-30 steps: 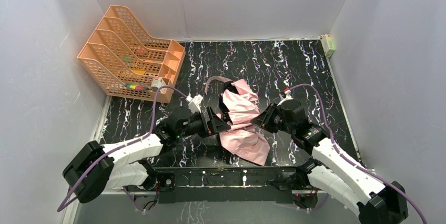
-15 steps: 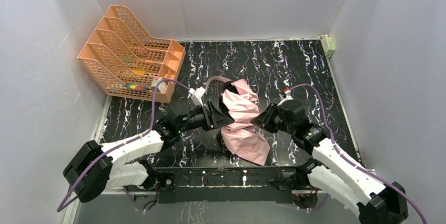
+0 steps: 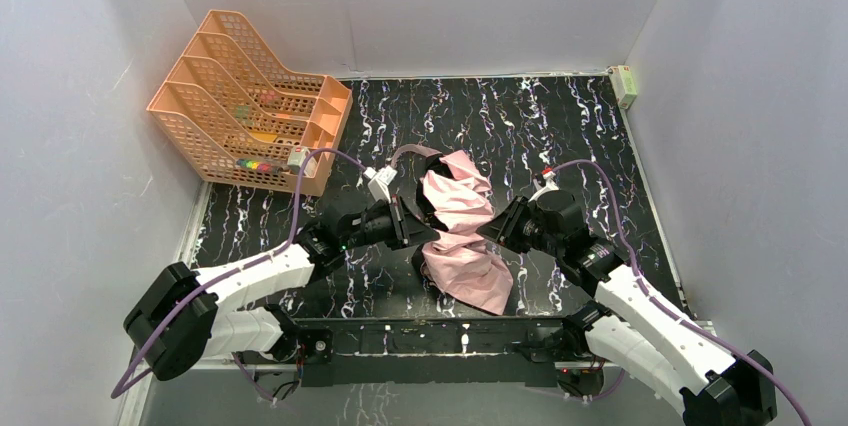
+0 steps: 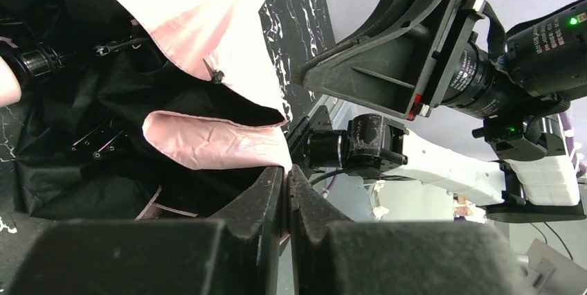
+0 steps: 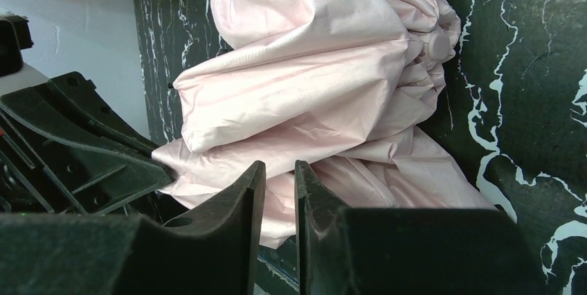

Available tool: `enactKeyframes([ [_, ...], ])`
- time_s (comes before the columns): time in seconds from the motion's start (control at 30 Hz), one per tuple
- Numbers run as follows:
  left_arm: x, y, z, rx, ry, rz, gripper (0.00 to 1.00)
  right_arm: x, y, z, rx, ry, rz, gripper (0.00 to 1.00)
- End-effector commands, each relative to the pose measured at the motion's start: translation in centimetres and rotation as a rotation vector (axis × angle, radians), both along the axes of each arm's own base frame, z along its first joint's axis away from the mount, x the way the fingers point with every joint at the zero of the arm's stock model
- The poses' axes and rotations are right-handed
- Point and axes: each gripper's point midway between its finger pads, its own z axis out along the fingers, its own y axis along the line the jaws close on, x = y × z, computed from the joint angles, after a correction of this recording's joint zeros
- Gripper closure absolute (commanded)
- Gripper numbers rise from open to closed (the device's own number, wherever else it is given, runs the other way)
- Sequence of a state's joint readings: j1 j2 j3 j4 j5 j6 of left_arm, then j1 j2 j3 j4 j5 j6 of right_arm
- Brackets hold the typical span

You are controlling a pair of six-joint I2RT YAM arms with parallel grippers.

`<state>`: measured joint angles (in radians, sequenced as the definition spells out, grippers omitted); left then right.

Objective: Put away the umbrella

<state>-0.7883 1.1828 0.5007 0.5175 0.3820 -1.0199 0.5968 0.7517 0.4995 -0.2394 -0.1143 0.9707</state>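
Observation:
The umbrella (image 3: 460, 236) lies half collapsed on the middle of the black marbled table (image 3: 570, 126), pale pink fabric up and black lining showing at its left. My left gripper (image 3: 415, 226) is at its left side; in the left wrist view it (image 4: 286, 170) is shut on the edge of a pink fold (image 4: 214, 144). My right gripper (image 3: 488, 229) presses in from the umbrella's right. In the right wrist view its jaws (image 5: 277, 165) stand a narrow gap apart with nothing held between them, the pink fabric (image 5: 311, 87) lying beyond.
An orange mesh file rack (image 3: 245, 96) stands at the back left, against the wall. A small white box (image 3: 624, 84) sits in the back right corner. White walls close in the table on three sides.
My left gripper has moved a little up and right along the umbrella's left edge and closed from open onto the fabric. The right arm has stayed in place.

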Motion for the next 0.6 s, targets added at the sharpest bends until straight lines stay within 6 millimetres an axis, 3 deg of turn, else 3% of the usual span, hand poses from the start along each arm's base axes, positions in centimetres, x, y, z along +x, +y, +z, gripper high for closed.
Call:
enactKeyframes([
  [0.0, 0.3, -0.6, 2.4, -0.004, -0.072, -0.030, 0.97, 0.2, 0.2, 1.6, 0.022, -0.034, -0.001, 0.69],
  [0.27, -0.6, -2.1, 5.0, 0.007, -0.160, -0.135, 1.00, -0.3, -0.3, 1.1, 0.012, -0.026, -0.005, 0.68],
  [0.57, -4.6, -4.4, 6.0, 0.072, -0.271, -0.311, 1.00, -0.7, -0.8, 0.5, 0.001, -0.016, -0.019, 0.64],
])
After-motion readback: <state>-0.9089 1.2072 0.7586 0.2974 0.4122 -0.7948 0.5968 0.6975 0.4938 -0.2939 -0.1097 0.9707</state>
